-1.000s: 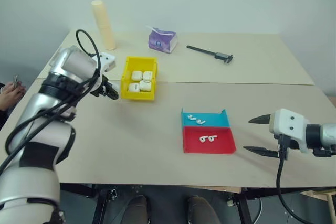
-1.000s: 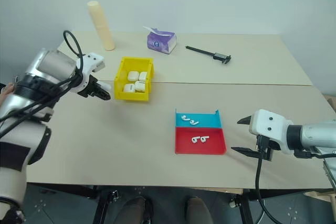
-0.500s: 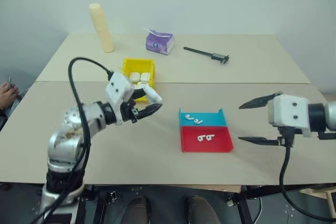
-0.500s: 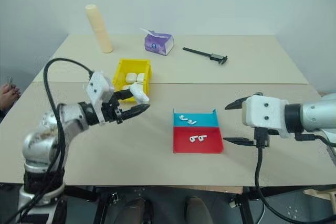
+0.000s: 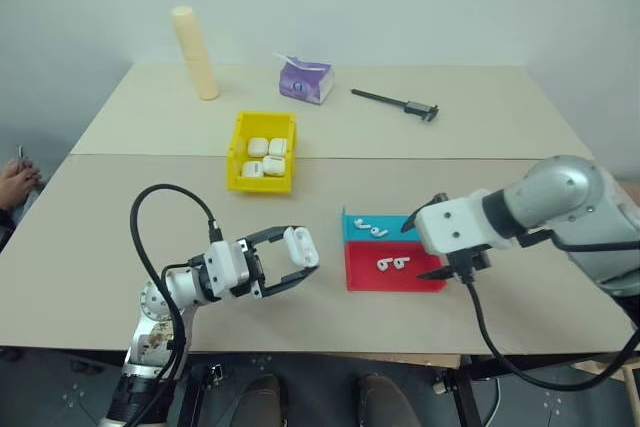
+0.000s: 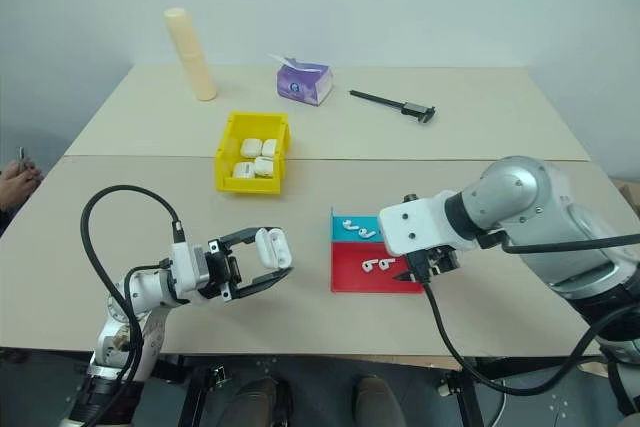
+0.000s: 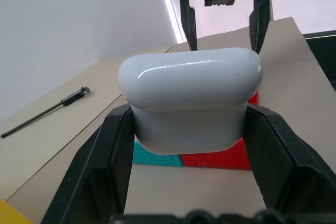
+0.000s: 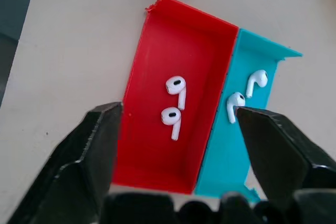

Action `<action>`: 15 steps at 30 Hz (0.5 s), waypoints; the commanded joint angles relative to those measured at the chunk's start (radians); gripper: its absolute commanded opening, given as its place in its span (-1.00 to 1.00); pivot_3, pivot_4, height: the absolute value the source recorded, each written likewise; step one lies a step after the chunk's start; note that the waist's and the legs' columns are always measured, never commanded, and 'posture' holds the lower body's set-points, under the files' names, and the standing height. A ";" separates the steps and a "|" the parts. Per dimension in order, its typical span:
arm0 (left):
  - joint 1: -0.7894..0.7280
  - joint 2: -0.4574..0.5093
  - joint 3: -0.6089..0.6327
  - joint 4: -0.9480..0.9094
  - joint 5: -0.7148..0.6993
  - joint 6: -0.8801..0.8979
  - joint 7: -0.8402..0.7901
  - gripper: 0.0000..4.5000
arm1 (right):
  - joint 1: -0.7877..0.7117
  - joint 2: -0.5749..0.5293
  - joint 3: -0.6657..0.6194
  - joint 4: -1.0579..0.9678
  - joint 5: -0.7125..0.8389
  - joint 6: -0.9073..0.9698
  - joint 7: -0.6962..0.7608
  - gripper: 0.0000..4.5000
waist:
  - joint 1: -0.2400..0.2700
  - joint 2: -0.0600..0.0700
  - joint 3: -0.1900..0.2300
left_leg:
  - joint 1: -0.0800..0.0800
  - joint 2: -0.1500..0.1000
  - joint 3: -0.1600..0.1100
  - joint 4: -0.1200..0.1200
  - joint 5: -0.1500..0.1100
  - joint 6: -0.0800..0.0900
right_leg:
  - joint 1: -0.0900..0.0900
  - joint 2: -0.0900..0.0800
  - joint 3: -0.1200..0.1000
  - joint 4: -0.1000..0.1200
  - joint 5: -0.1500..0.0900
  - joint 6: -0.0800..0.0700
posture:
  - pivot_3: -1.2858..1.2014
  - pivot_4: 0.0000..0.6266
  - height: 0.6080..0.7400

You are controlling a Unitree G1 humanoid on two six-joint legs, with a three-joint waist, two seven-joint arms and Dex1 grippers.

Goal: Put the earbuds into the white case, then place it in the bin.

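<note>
Left gripper (image 5: 292, 265) is clamping a white case (image 5: 300, 246); right gripper (image 8: 181, 129) is gaping wide, holding nothing.
Right gripper is hanging right of centre over the red tray (image 8: 152, 150) with two earbuds (image 8: 176, 107), teal tray (image 8: 231, 156) adjoining; the yellow bin (image 5: 238, 152) is sitting at upper left.

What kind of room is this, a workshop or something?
Probably a lab or test room: a plain table by a bare wall, set with a caliper, small sorting trays and a yellow bin of earbud cases.
</note>
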 commanded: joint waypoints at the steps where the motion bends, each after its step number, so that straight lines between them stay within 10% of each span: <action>1: 0.015 0.011 -0.013 0.041 -0.021 -0.130 -0.037 0.24 | -0.046 0.029 0.047 -0.011 -0.086 -0.036 0.019 0.49 | -0.001 0.000 0.000 | 0.000 0.000 0.000 0.000 0.000 0.000 | 0.000 0.000 0.000 0.000 0.000 0.000 | 0.03 -0.52 1.00; 15: 0.076 0.009 -0.056 0.034 -0.023 -0.168 0.023 0.24 | -0.106 0.190 0.197 0.140 -0.322 -0.142 0.054 0.32 | -0.002 0.000 -0.001 | 0.000 0.001 0.002 0.000 0.000 0.000 | -0.001 0.001 -0.001 0.001 0.000 0.000 | 0.03 -0.52 1.00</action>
